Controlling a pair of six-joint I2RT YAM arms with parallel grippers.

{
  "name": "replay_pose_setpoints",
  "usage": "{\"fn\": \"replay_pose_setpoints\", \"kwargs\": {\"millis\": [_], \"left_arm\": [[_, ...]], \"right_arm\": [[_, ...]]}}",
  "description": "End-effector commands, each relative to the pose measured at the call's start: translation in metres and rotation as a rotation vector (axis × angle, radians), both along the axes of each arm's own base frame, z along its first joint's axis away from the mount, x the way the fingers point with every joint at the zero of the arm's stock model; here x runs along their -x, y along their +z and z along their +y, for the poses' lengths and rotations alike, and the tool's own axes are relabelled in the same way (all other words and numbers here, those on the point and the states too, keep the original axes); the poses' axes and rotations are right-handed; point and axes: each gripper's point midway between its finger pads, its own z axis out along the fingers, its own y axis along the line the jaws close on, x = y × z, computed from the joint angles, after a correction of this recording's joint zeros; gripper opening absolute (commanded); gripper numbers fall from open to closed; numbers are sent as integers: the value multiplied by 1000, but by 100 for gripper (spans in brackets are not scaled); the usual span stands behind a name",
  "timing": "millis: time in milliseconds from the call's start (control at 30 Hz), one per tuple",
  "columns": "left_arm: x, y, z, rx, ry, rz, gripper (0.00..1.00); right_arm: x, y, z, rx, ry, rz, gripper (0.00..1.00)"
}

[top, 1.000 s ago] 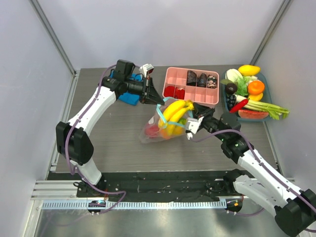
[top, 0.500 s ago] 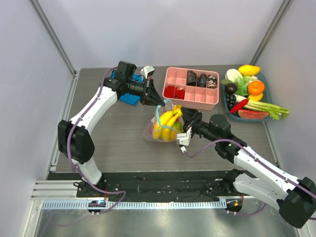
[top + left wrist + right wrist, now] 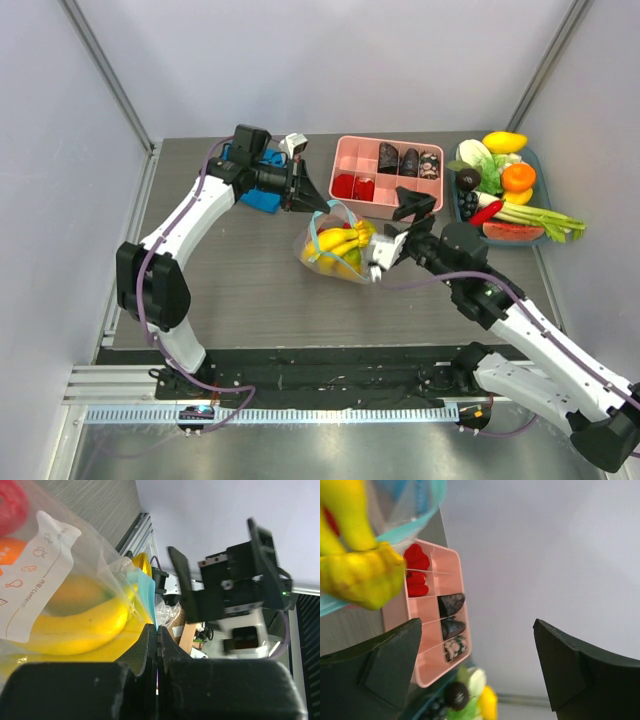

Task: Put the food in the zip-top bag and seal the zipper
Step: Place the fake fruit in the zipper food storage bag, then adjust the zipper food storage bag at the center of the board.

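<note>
Top external: bag [image 3: 335,255], soft, crinkly, slippery, weighted by bananas [image 3: 342,240], hangs just before pink tray [image 3: 390,140]. My left gripper [image 3: 316,204] pinches its zipper [image 3: 146,597]; my right gripper [image 3: 398,228] gapes empty. Best hold, I judge: the zipper.

Zip-top bag [image 3: 95,545]: clear crinkly plastic, glossy. White label [image 3: 37,587] looked matt, paper-like. Banana bunch [image 3: 85,625]: smooth glossy plastic. Pink compartment tray [image 3: 355,157] was matt plastic. Tabletop [image 3: 230,280] showed grey wood-grain finish.
</note>
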Motion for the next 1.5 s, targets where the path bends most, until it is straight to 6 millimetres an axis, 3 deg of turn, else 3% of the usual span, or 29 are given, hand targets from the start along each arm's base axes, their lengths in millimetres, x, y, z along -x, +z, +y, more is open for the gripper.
{"fn": "replay_pose_setpoints", "kwargs": {"millis": [0,33,67,100,167,300,367,500,567,767,967,1033,1100,1200,1233,1300,1333,1467], "left_arm": [[6,16,2,53,-31,-37,0],[6,16,1,52,-31,-34,0],[4,15,1,52,-29,-33,0],[4,17,1,53,-26,-35,0],[3,17,1,52,-22,-40,0],[3,20,1,53,-18,-47,0],[4,18,1,51,-19,-44,0],[6,17,2,50,-19,-41,0],[6,17,2,50,-19,-42,0],[6,21,2,53,-20,-49,0],[8,20,3,50,-17,-49,0],[11,20,4,49,-20,-50,0],[11,18,5,43,-21,-64,0],[12,15,10,-8,-23,-129,0],[12,6,15,-75,0,-117,0],[10,8,22,-137,15,-205,0],[7,5,26,-168,17,-271,0],[-15,-16,51,-407,122,-438,0]], "right_arm": [[-1,12,-30,-406,-298,339,93],[2,7,-28,-459,-320,417,91],[9,-16,-20,-510,-355,582,88],[12,-8,-13,-572,-351,641,86],[28,-18,8,-669,-329,853,78],[50,-37,20,-793,-304,1105,70],[57,-57,19,-799,-333,1188,68],[73,-74,25,-854,-345,1339,65],[73,-85,25,-876,-362,1371,65],[61,-95,39,-941,-343,1458,60],[49,-97,53,-996,-310,1530,50],[47,-100,55,-998,-302,1545,31],[46,-103,55,-1000,-312,1549,2],[39,-101,44,-1031,-376,1533,1],[32,-92,39,-1057,-395,1499,1],[27,-78,29,-1102,-431,1452,1],[22,-61,26,-1135,-420,1417,1],[22,-26,23,-1212,-382,1358,1]]}}
